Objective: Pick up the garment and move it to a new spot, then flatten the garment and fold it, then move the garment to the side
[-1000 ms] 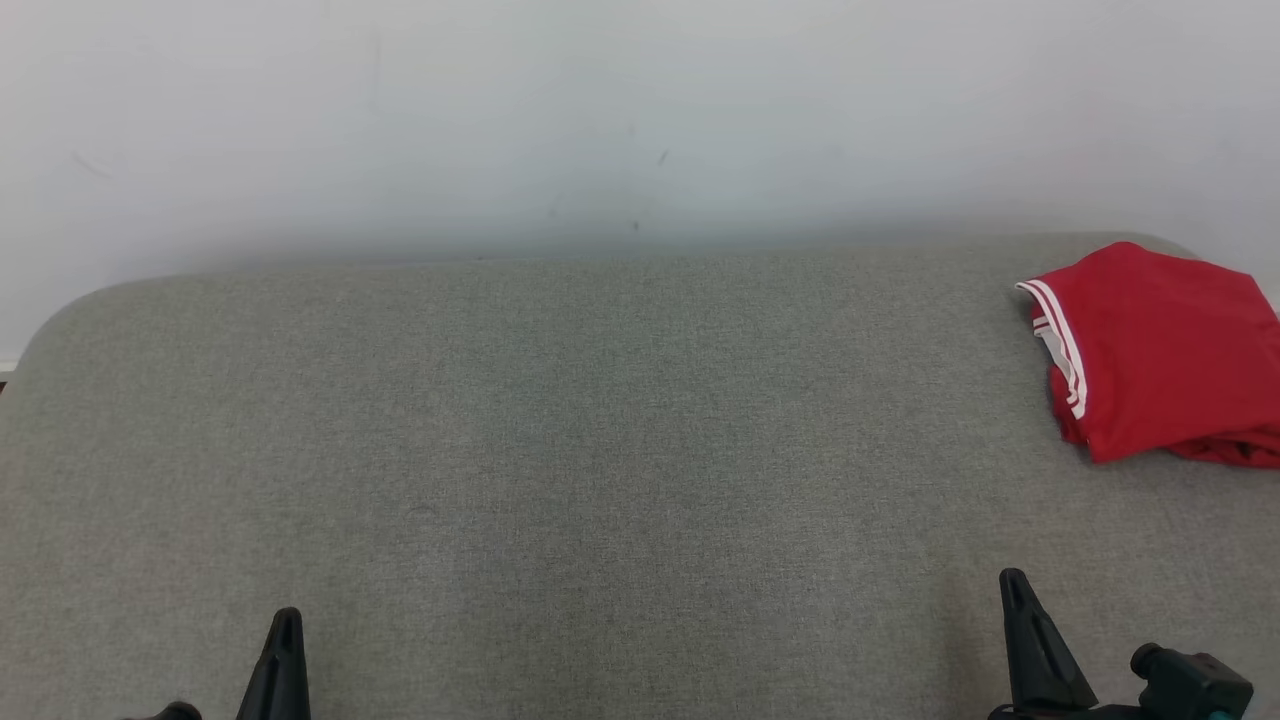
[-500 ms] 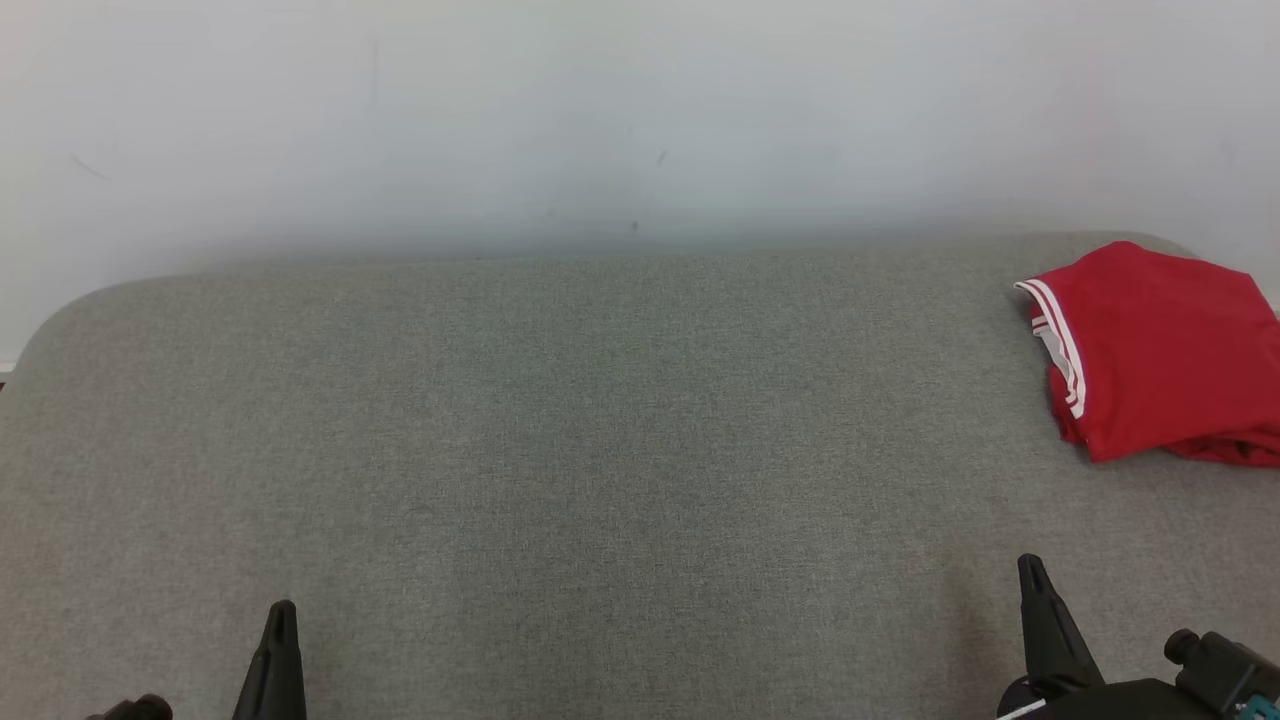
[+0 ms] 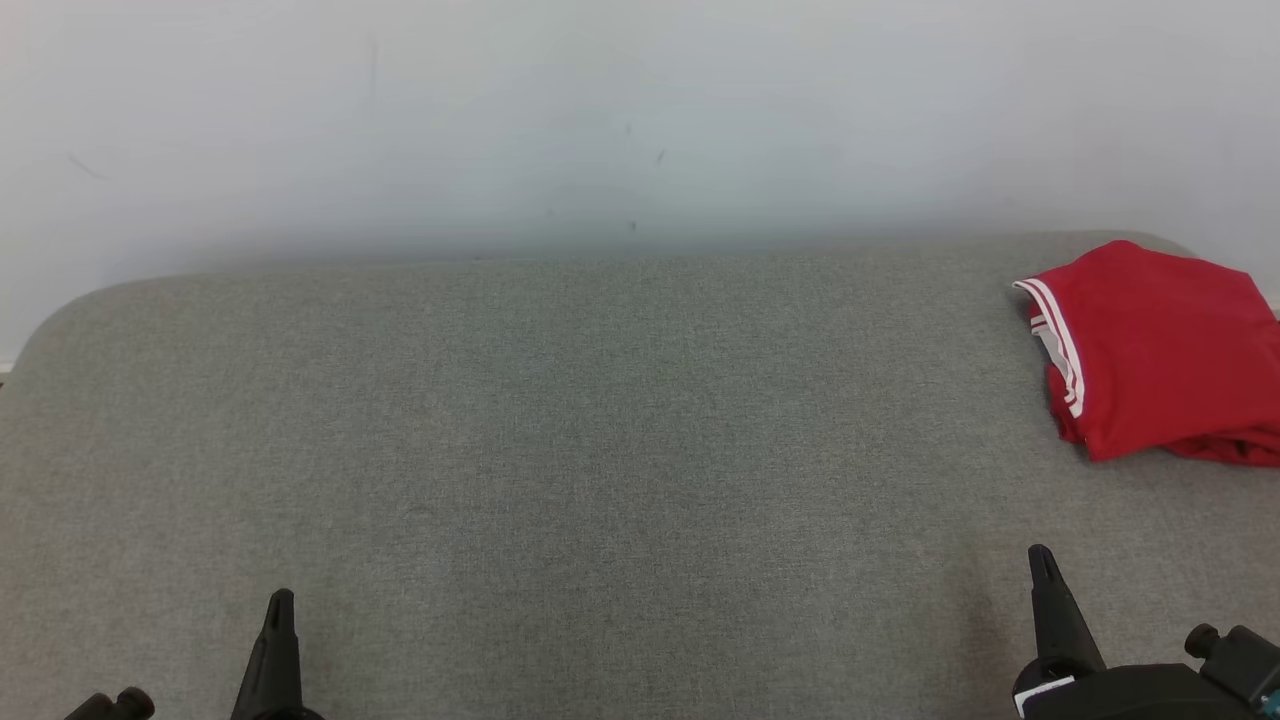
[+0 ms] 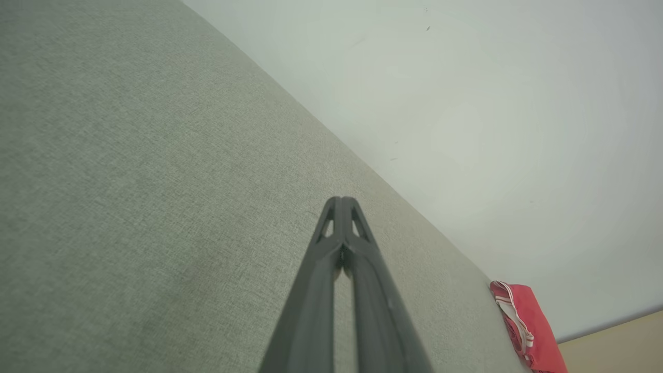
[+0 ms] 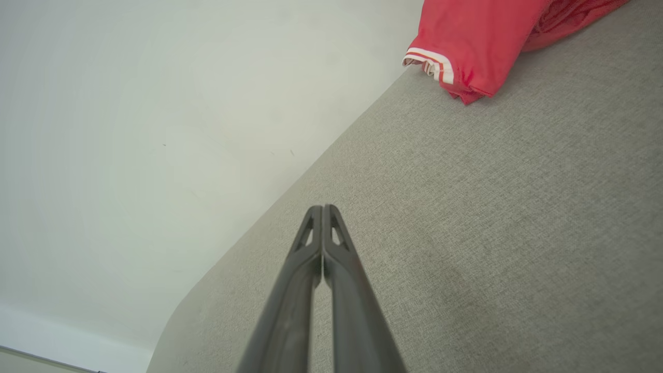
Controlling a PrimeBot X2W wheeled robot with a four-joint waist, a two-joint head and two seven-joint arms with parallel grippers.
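Observation:
The garment [image 3: 1160,350] is red with white stripes at one hem, folded into a compact bundle at the far right of the grey fabric surface [image 3: 620,430]. It also appears in the left wrist view [image 4: 525,326] and the right wrist view [image 5: 481,36]. My left gripper [image 3: 280,600] is shut at the lower left, its fingers pressed together with nothing between them [image 4: 341,203]. My right gripper [image 3: 1042,558] is shut at the lower right, below the garment and well apart from it, fingertips touching [image 5: 322,210].
A pale wall [image 3: 600,120] rises directly behind the grey surface's rear edge. The surface has rounded corners at the far left [image 3: 60,320] and far right. A strip of tan floor [image 4: 621,342] lies past the garment in the left wrist view.
Both grippers have drifted slightly outward and up in the head view, the right one further to the right. The garment has not moved.

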